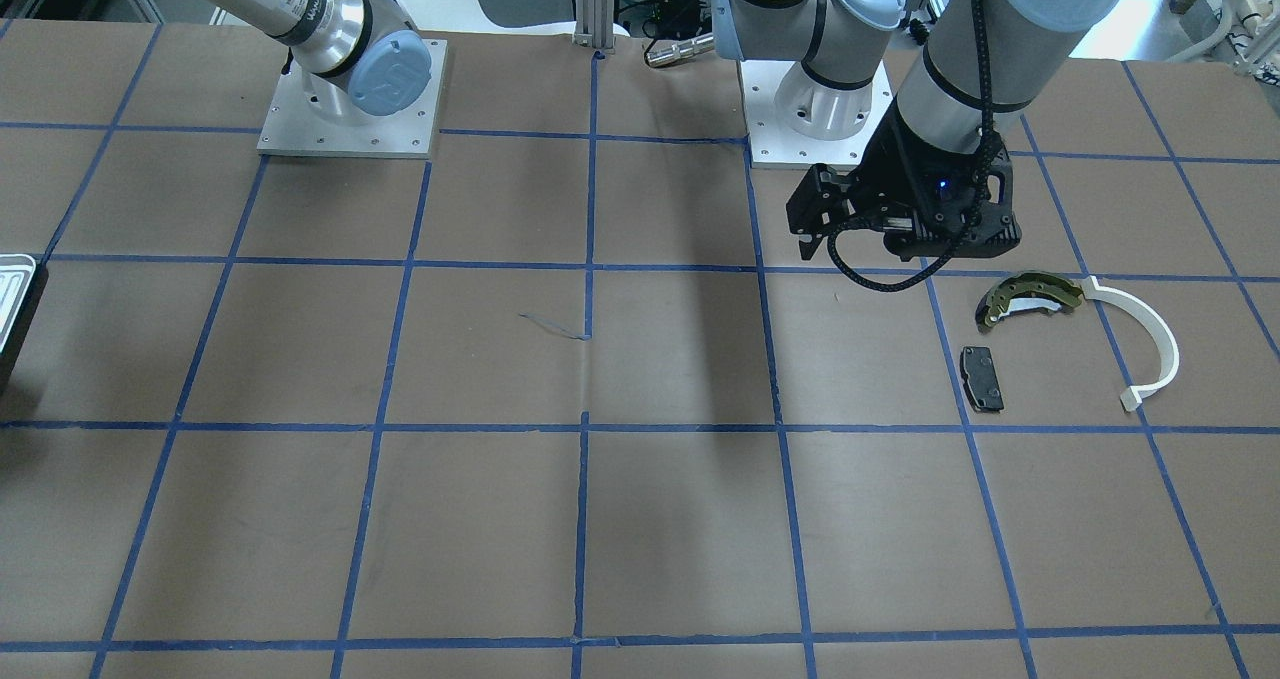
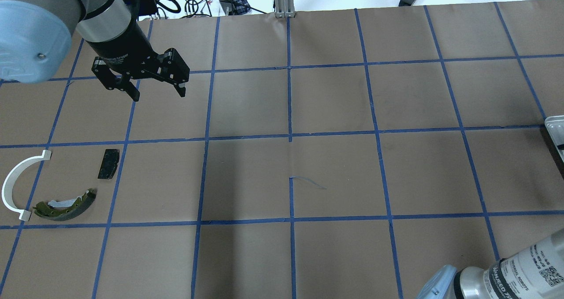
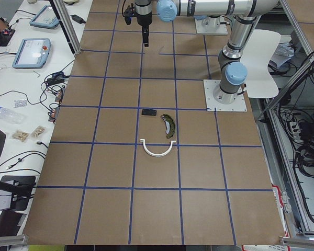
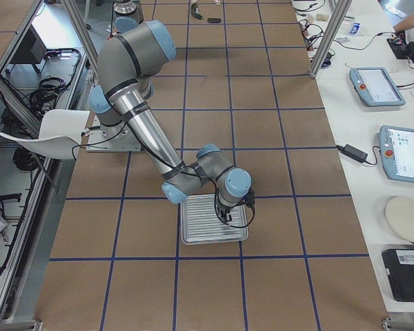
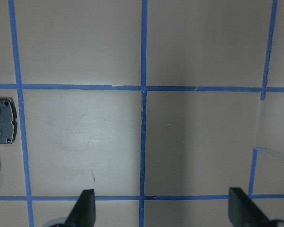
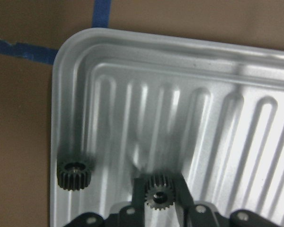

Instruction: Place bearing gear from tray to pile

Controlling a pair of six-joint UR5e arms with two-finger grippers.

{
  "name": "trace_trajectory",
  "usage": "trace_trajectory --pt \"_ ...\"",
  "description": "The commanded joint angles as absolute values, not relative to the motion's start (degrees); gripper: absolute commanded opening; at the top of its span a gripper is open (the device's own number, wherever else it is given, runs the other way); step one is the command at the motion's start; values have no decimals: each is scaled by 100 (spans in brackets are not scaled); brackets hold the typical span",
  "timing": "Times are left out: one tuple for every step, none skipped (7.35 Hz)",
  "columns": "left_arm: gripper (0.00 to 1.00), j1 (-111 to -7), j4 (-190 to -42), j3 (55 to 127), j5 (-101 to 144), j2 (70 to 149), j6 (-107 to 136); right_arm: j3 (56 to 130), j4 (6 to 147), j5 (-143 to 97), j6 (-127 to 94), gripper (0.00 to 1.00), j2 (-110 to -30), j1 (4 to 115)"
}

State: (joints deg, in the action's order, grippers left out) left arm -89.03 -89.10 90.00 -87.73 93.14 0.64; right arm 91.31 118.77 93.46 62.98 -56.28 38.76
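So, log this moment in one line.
right gripper: shut on bearing gear in tray | second gear: tray edge | left gripper: open | pile: no gear yet

One tray (image 6: pixel 180 40) holds two gears: a bearing gear (image 6: pixel 157 193) between the right gripper's (image 6: pixel 158 183) fingers; a second gear (image 6: pixel 74 174) beside them. The pile (image 1: pixel 1028 297) near the left gripper (image 2: pixel 158 95) counts three: one brake shoe (image 2: pixel 83 201); one white arc (image 2: pixel 9 180); one brake pad (image 2: pixel 108 163).

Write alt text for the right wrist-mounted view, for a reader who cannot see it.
The right pincer is closed on a small dark bearing gear over the ribbed silvery tray. A second gear lies apart by the tray's left wall; brown table with blue tape shows beyond the corner.
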Motion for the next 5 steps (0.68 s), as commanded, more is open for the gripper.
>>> trace_trajectory --pt "100 -8903 -8745 9009 -8789 9317 26 9123 11821 9317 6206 7 -5939 3963" --pt "100 -8903 -8719 9044 -8780 9316 26 9140 11734 9316 6057 5 -6350 4329" --pt "100 -8903 -8710 9053 -8780 9316 35 9141 11629 9403 5725 5 -6694 4916" --pt "100 -8895 -8719 9053 -8789 9316 26 9132 11480 9396 5147 7 -6915 5505" --pt "100 -8895 -8710 9044 -8780 9316 35 9088 11409 9396 4480 6 -6995 6242"
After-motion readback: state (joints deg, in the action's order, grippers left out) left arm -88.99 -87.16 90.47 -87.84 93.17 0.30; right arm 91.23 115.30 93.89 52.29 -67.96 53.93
